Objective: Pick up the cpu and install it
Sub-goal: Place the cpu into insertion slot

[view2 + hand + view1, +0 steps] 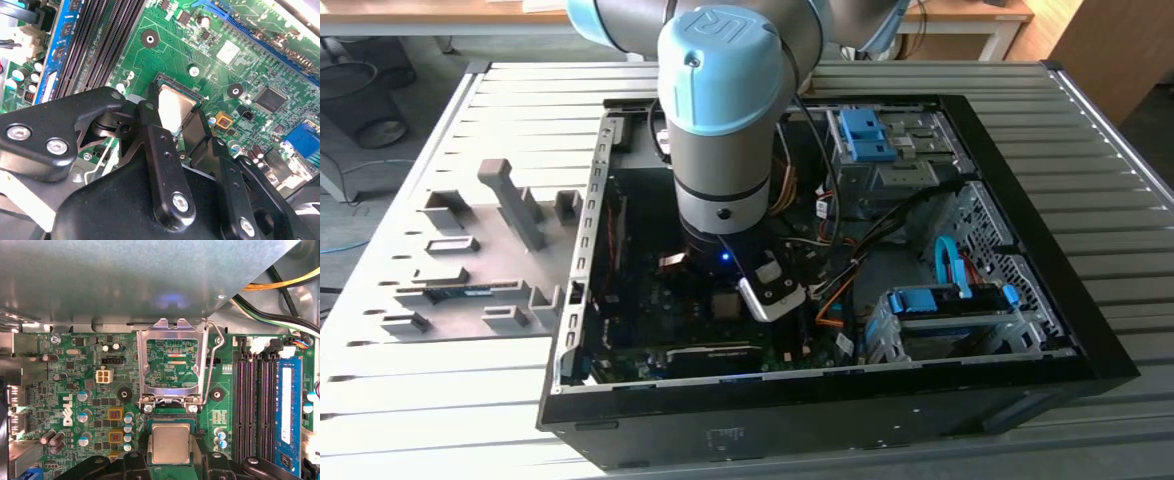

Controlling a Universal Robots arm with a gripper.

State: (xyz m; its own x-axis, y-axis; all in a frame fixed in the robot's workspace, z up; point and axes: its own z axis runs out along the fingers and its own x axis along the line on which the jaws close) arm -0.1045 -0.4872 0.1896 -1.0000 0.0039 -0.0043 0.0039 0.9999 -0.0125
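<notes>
Pincer [176, 120] straddles the cpu [171, 442], which lies in its socket [181, 88]; whether it grips cannot be told. Metal frame [172, 365] stands open just beyond, memory slots [252, 400] alongside.

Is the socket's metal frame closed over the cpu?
No, in the first wrist view the metal frame stands swung open, the cpu face bare.

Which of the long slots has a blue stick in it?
The one farthest from the cpu: it holds the blue memory stick. The black slots between it and the cpu are empty.
</notes>
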